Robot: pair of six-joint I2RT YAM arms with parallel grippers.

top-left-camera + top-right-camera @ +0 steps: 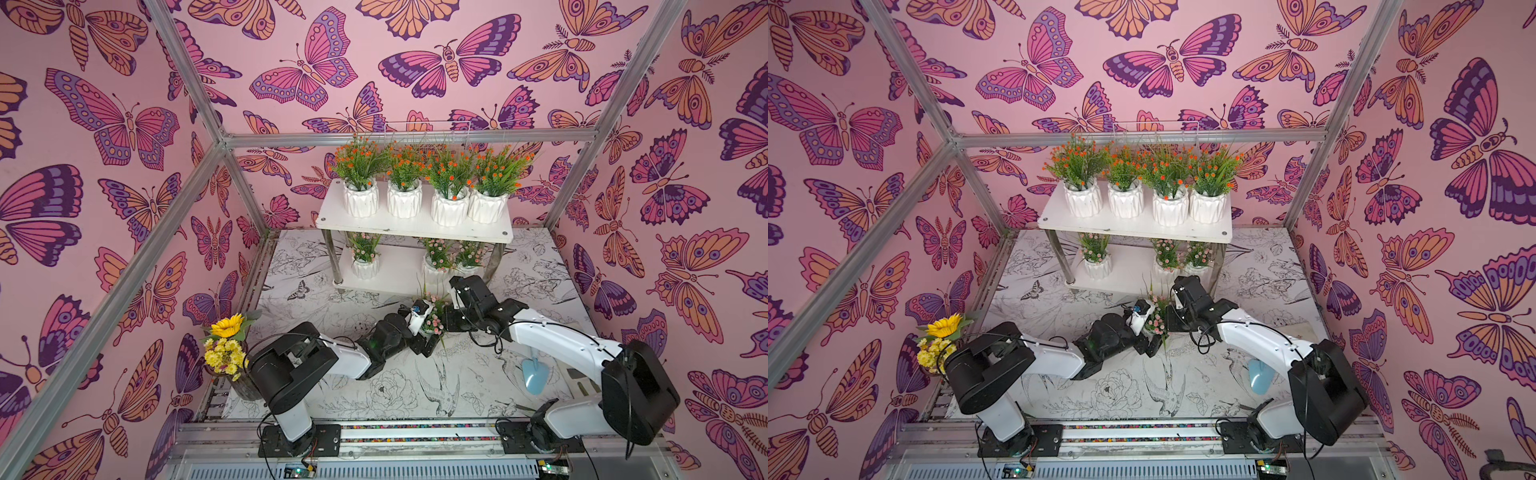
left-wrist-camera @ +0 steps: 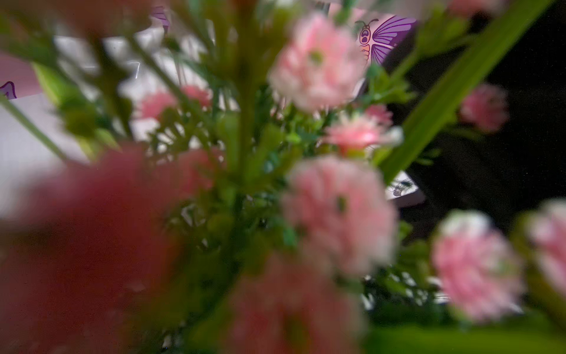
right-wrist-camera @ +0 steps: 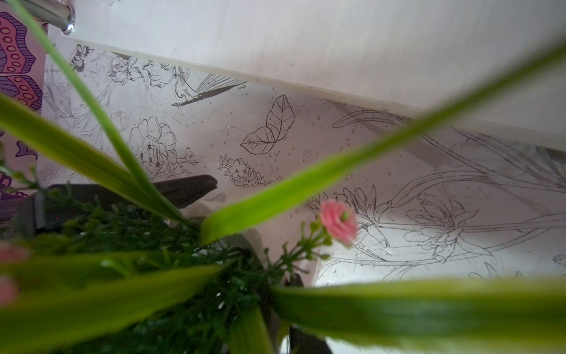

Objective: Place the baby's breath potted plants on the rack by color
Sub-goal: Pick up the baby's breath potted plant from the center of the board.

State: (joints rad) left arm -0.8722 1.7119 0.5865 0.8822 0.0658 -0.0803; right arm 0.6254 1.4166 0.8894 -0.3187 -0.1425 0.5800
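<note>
We saw left fingers (image 1: 420, 347) spread wide at pink plant (image 1: 434, 322); right fingers (image 1: 449, 322) clenched beside it, hold unclear.

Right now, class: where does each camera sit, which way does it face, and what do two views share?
Both top views: high behind the bases, looking down toward the rack; left arm and right arm show.
Left wrist: pressed into the pink plant; no tool visible.
Right wrist: above that plant, facing the table and rack.
Shared: the pink plant.

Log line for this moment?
rack: four orange plants top, three pink plants lower | fourth pink plant: off rack, between grippers | left gripper: at it, hold unclear | right gripper: shut beside it, hold unclear
</note>
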